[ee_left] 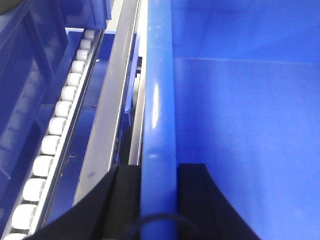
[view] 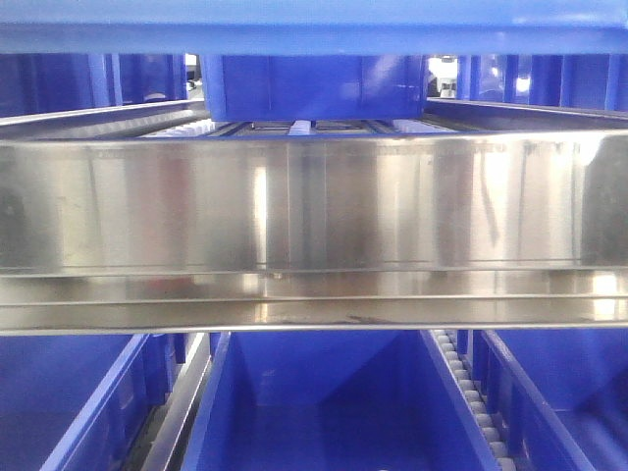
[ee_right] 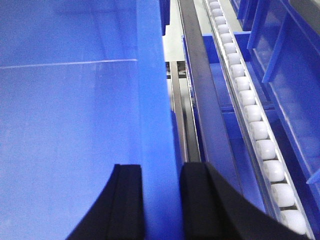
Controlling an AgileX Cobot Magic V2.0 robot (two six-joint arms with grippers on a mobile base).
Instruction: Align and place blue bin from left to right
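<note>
**Q:** Where is the bin (ee_left: 240, 125), and how is it held?
**A:** Between both end effectors; left end effector (ee_left: 159, 200) pinches its left wall, right end effector (ee_right: 161, 200) its right wall; jaws narrowly parted, pads against plastic.
**Q:** Handling?
**A:** Probably stiff, light, slick; rims suit gripping; rail (ee_left: 107, 110) and rollers (ee_left: 55, 130) just outboard of each, crate (ee_right: 290, 60) beyond, leave little sideways room.

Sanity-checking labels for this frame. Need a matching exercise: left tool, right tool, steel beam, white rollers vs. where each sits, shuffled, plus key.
1. left tool
2. right tool
3. steel beam
4. white rollers

a. closed on the right wall of the blue bin
b. in tracks beside the bin
c. shiny, spanning the front view
d. closed on the bin's left wall

Pairs: 1-d, 2-a, 3-c, 4-b
</note>
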